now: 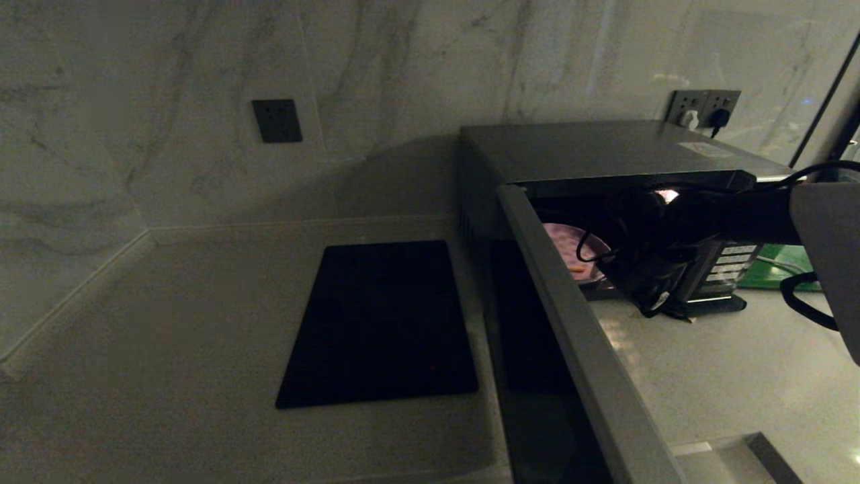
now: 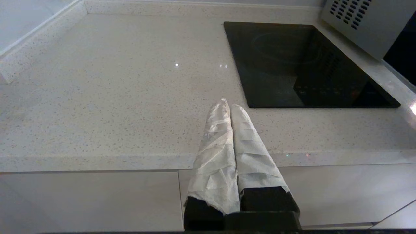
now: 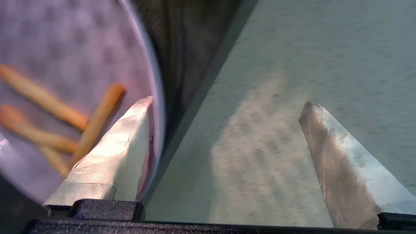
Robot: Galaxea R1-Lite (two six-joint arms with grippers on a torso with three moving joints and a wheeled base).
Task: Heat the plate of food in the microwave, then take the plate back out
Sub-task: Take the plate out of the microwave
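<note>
The microwave stands at the back right of the counter with its door swung wide open toward me. The pale-lavender plate of food lies inside the lit cavity, with orange food sticks on it. My right arm reaches into the opening from the right. The right gripper is open and holds nothing. One wrapped finger sits over the plate just inside its rim, the other is off to the side. My left gripper is shut and empty above the counter's front edge.
A flat black cooktop lies on the counter left of the microwave. A green board shows behind the right arm, past the button panel. Wall sockets with plugs are behind the oven. The open door leaves the space in front of the oven free.
</note>
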